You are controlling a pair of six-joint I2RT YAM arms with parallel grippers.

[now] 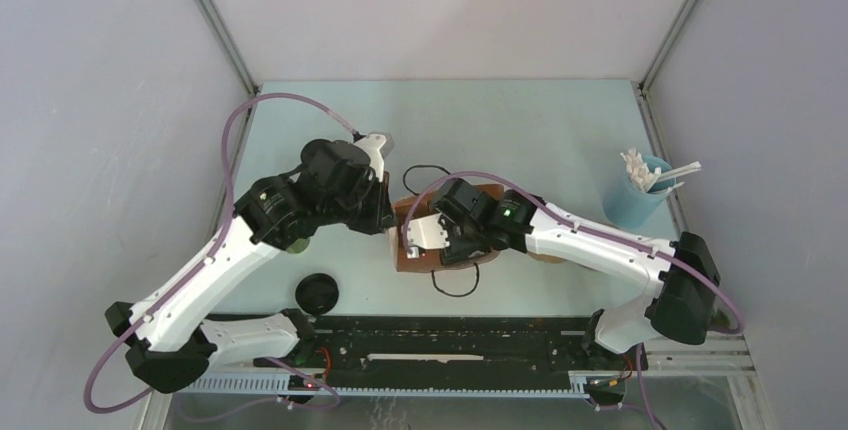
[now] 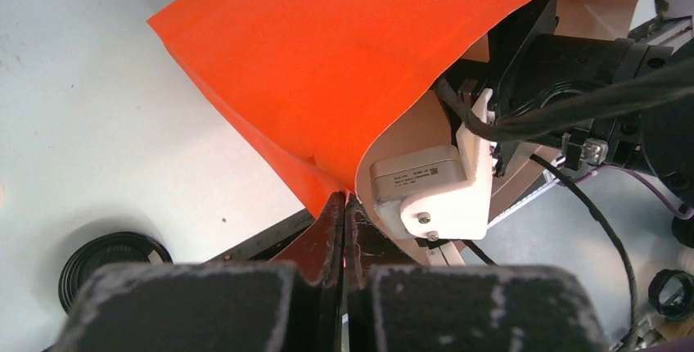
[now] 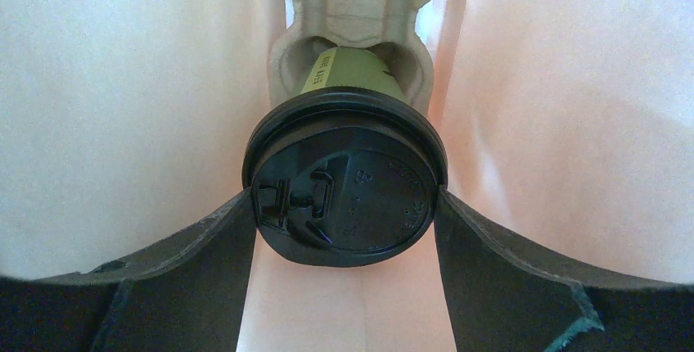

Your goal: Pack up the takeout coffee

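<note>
A takeout coffee cup [image 3: 350, 70], olive-green with a round black lid [image 3: 344, 180], stands in a slot of a pale pulp carrier [image 3: 358, 2] inside the paper bag [image 3: 123, 106]. My right gripper [image 3: 344, 198] reaches down into the bag and its fingers [image 3: 221, 245] press the lid's rim from both sides. My left gripper [image 2: 345, 205] is shut on the bag's top edge; the bag [image 2: 344, 57] looks orange there and brown in the top view [image 1: 404, 216]. In the top view the left gripper [image 1: 390, 218] is at the bag's left edge, and the right gripper's fingers are hidden inside the bag.
A loose black lid [image 1: 316, 294] lies on the table near the left arm, also in the left wrist view [image 2: 110, 258]. A blue cup of white stir sticks [image 1: 638, 195] stands at the right. Something olive-green [image 1: 297, 246] shows under the left arm. A black cord handle loops out from each long side of the bag.
</note>
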